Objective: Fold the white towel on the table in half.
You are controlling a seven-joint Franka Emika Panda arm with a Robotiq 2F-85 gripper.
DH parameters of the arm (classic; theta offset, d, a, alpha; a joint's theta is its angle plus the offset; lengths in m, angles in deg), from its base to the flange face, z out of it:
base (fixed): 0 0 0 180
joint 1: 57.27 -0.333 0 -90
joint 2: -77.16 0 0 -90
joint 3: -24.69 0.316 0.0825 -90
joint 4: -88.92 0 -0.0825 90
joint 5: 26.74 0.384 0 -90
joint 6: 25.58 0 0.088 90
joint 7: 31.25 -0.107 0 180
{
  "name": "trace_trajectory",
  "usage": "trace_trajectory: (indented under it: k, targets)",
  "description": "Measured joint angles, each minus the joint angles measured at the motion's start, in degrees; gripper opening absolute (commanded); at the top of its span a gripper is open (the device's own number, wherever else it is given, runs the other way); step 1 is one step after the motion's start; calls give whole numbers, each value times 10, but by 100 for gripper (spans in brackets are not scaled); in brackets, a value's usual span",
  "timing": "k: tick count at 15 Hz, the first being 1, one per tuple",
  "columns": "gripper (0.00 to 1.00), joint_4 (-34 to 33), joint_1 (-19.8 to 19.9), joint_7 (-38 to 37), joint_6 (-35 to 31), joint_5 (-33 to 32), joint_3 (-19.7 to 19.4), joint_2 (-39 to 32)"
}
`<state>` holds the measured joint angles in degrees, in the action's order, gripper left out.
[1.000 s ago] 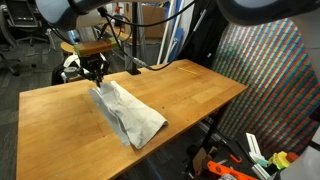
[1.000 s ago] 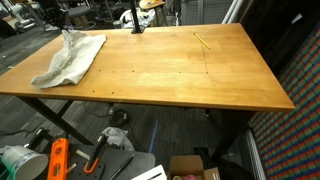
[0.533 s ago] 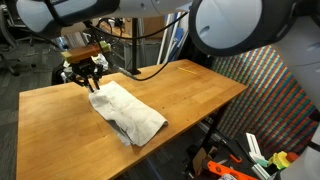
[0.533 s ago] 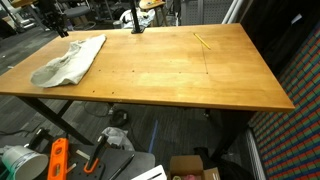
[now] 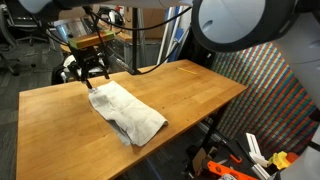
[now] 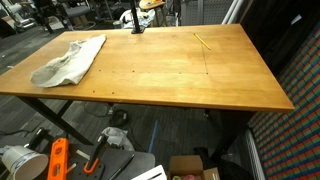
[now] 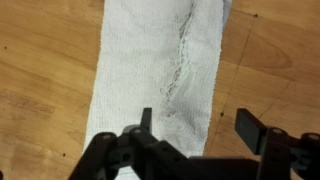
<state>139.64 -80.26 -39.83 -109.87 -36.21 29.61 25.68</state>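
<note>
**Inspector:** Where is the towel?

**Observer:** The towel (image 5: 127, 112) lies on the surface (image 5: 195, 85), by one corner and close to a short edge. All of it rests on the wood. Nothing hangs over.

**Inspector:** Its condition?

**Observer:** It is a long, narrow band. The wrist view shows a greyish hem line wandering down its middle. I read that as one half laid over the other. The end farther from the arm looks rumpled in an exterior view (image 6: 45, 75), and the edges do not meet squarely.

**Inspector:** And the end effector?

**Observer:** The end effector (image 5: 92, 72) hangs just above the end of the towel nearest the corner. The wrist view shows its fingers (image 7: 146, 124) standing wide apart with bare cloth below them. It has hold of nothing.

**Inspector:** Your assessment of progress?

**Observer:** In my judgement the fold is made and the task is essentially complete. What could remain is tidying: smoothing the bunched end and squaring the layers. I cannot tell whether the halves match in length.
</note>
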Motion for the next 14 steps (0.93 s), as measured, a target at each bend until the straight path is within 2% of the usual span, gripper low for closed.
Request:
trace_trajectory:
  k: [8,11,14]
  targets:
    - [100,7,113,175,71,94,36,52]
    - [100,12,139,183,72,121,40,52]
    - [100,29,147,174,40,122,39,52]
